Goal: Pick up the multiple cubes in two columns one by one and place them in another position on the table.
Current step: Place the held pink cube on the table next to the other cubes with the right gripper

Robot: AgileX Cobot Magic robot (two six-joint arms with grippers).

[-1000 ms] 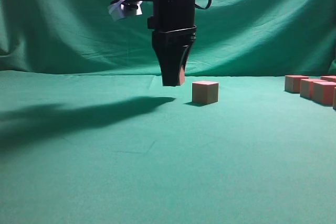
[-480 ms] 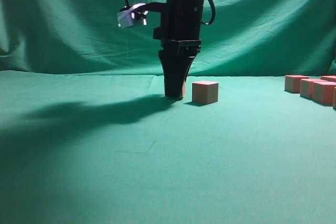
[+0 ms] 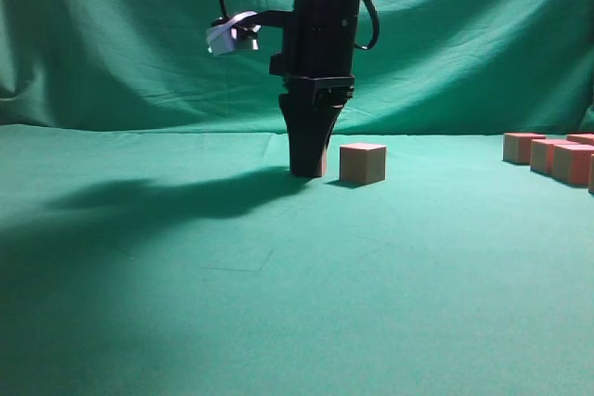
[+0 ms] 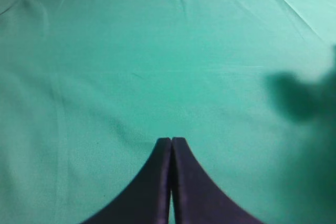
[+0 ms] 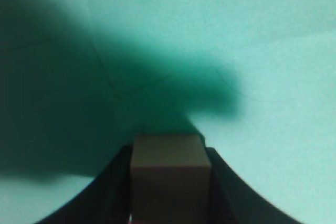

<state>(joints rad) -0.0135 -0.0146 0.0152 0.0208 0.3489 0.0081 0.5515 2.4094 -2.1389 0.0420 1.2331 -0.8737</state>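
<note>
Cubes are the matter, and one cube (image 5: 169, 174) sits pinched between the jaws of the right gripper (image 3: 308, 172), whose tips stand down at the table (image 3: 278, 322), seemingly touching the cloth; from the wrist view the block fills the gap between the two black fingers (image 5: 113, 192), its top face square to them; whether its underside rests fully on the cloth I cannot tell. Just to the right of the gripper, near but apart from it, stands a second cube (image 3: 362, 162); far off to the right a cluster of waiting cubes (image 3: 552, 155) lies at the picture's edge. The left gripper (image 4: 171, 142) hangs over bare cloth with its jaws pressed together, holding nothing.

Risks, as I judge them: if the jaws spread while the block is not yet flat on the cloth, it may drop and tip; a jaw swinging outward could nudge the neighbouring block, since the gap is small; a lift begun before the fingers have let go could drag the block askew; the wrinkled cloth may let it settle crooked.
</note>
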